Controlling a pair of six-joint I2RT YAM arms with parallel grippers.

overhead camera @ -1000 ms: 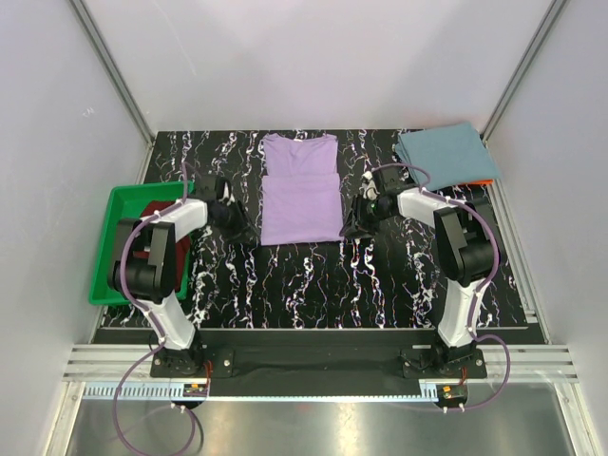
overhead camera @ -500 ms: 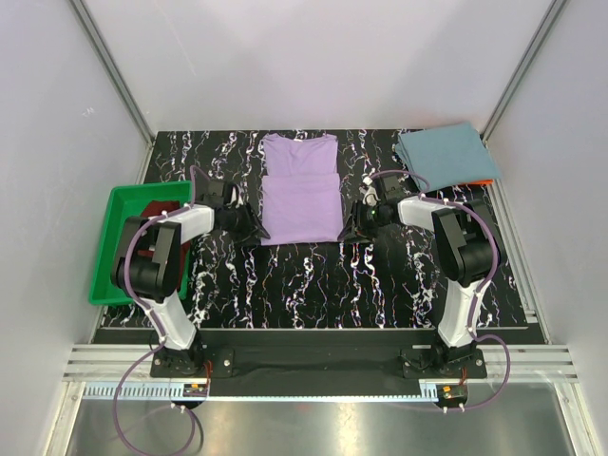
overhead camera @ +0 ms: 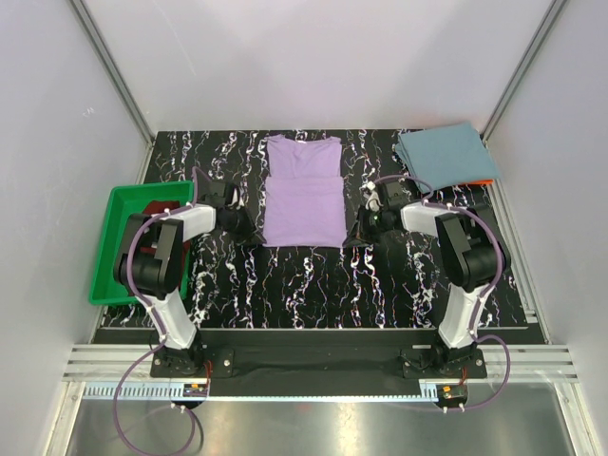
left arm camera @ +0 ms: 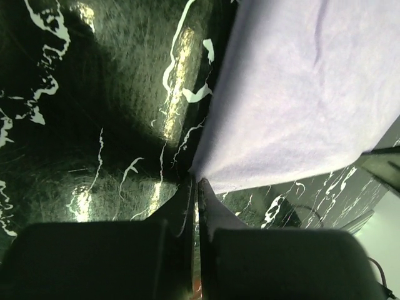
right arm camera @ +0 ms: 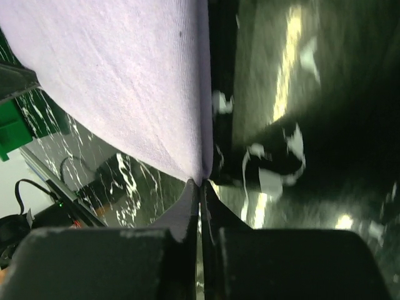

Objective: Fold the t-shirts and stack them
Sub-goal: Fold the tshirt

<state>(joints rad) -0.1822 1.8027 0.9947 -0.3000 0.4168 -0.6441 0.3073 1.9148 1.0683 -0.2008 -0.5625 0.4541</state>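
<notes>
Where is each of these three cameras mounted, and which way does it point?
Top external: above and behind the arms, looking down on the table; both arms show whole.
Left wrist: on that arm, looking along the left gripper at a corner of the lavender t-shirt.
Right wrist: on the other arm, right gripper at the other near corner.
Shared: all three show the lavender t-shirt.

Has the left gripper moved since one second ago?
Yes. The left gripper has moved rightward, away from the green tray, to the near left corner of the lavender t-shirt.
</notes>
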